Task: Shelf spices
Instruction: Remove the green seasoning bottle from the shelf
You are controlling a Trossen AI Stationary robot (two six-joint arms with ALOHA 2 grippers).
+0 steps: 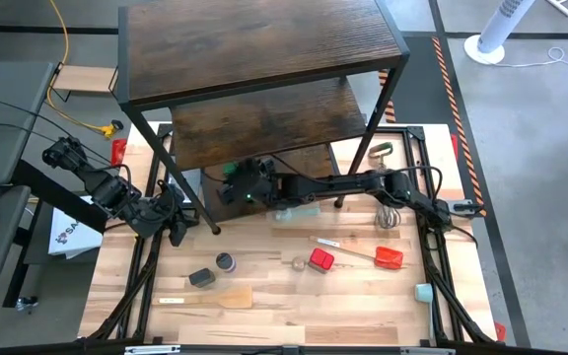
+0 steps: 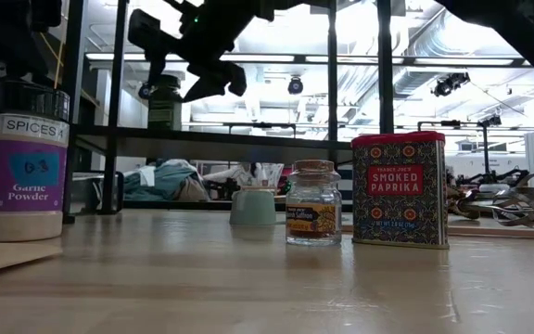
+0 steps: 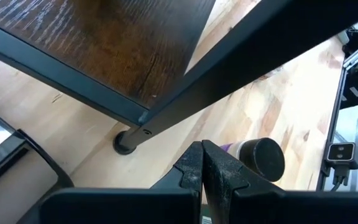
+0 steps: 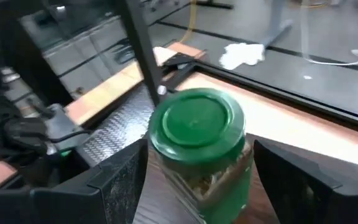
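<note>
Room is tight around the big three-tier shelf of dark brown wood boards in a thin black metal frame (image 1: 264, 59), which is taking up the far half of the pale wood table (image 1: 294, 306). One black frame leg is planting its round foot (image 3: 125, 142) right beside the left gripper (image 3: 202, 163), whose fingers are pressed fully together, gripping nothing, hanging low by the shelf's left front corner. The near half of the table is lying much more open.

The right gripper (image 4: 197, 180) is reaching in under the middle board, its fingers (image 4: 114, 180) standing wide on either side of the glass spice jar with the round green lid (image 4: 197, 127), and I can't tell whether they're actually touching it. The jar is standing upright on the lower board near its left end.

Out on the open table, the red smoked paprika tin (image 2: 400, 190) and the tiny pale glass jar with a cork-coloured lid (image 2: 313, 202) are standing just beside each other. The dark-lidded garlic powder jar with a white and purple label (image 2: 24, 162) is sitting well apart to their left.
</note>
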